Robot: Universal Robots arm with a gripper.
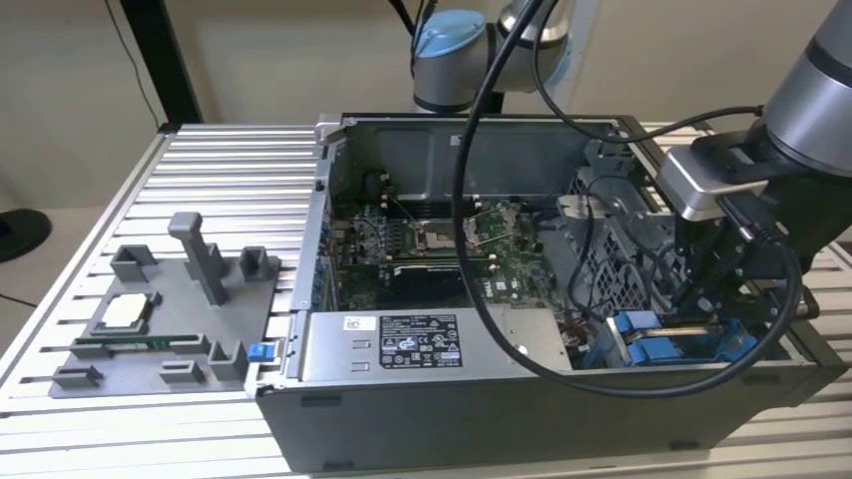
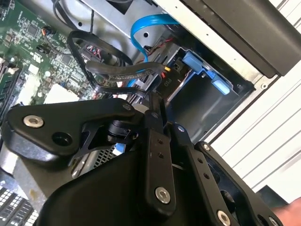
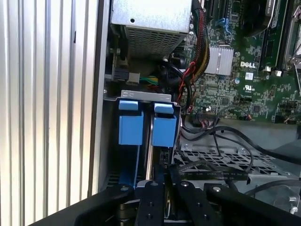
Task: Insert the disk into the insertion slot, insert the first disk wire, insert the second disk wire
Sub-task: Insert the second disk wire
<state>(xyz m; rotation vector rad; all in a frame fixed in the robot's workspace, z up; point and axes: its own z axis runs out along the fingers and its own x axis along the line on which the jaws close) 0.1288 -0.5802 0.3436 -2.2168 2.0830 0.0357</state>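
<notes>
In the exterior view my gripper [image 1: 701,317] reaches down into the open computer case at the corner on that view's right, beside the blue plastic pieces of the insertion slot [image 1: 641,344]. In the first wrist view the slot [image 3: 141,96] holds two blue carrier tabs side by side, and the disk [image 3: 148,155] shows as a thin silver edge between them. A black flat disk wire [image 3: 214,175] runs in and ends at my fingers. My gripper [image 3: 165,178] is shut on its end. The second wrist view shows the same wire [image 2: 117,71] meeting my gripper [image 2: 157,100] just above the bay.
A grey labelled power-supply box [image 1: 399,344] lies along the case front, with the motherboard [image 1: 440,239] behind it. A bright blue cable [image 2: 146,26] and loose black cables arch over the bay. A grey parts fixture [image 1: 160,319] sits on the slatted table [image 1: 213,170].
</notes>
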